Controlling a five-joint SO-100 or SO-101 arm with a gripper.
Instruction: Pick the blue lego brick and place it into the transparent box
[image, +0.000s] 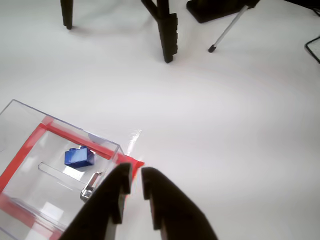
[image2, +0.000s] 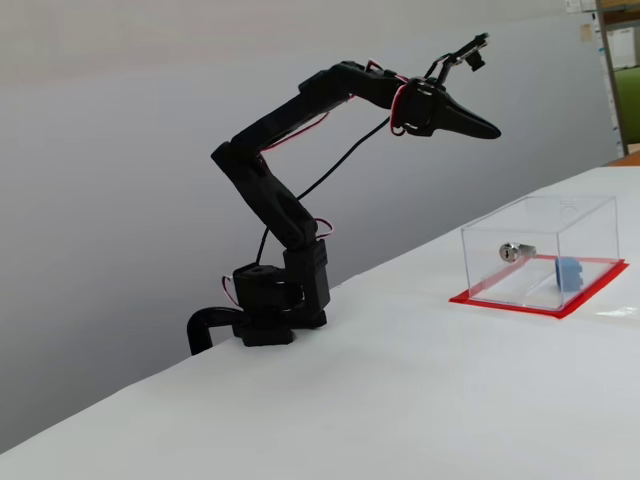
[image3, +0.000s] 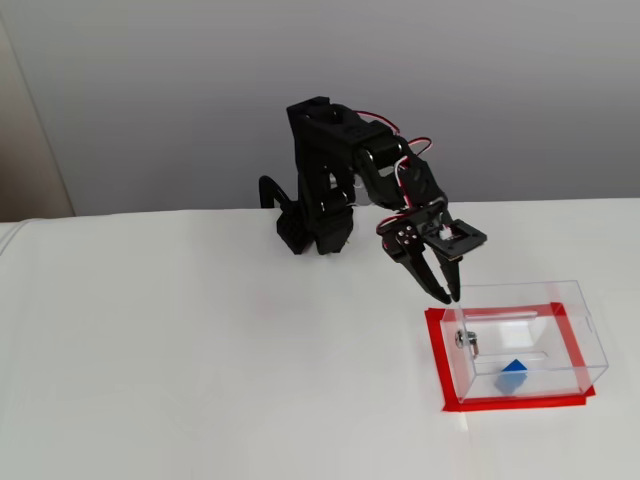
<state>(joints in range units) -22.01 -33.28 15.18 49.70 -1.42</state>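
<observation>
Already the blue lego brick (image: 79, 157) is lying inside the transparent box (image3: 585, 330) toward the tabletop's (image3: 180, 350) right edge in a fixed view, while the gripper (image3: 449, 291), nearly pressed together and pinching nothing, is hovering above the box's near wall.

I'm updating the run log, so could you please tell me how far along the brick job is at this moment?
Done, it seems: the blue lego brick lies inside the transparent box, on its floor near the lock cylinder. In hand: nothing; the hand is empty, its jaws nearly together, raised above the table beside the box's lock side. Left: at most pulling the arm back; no other brick shows on the table.
</observation>
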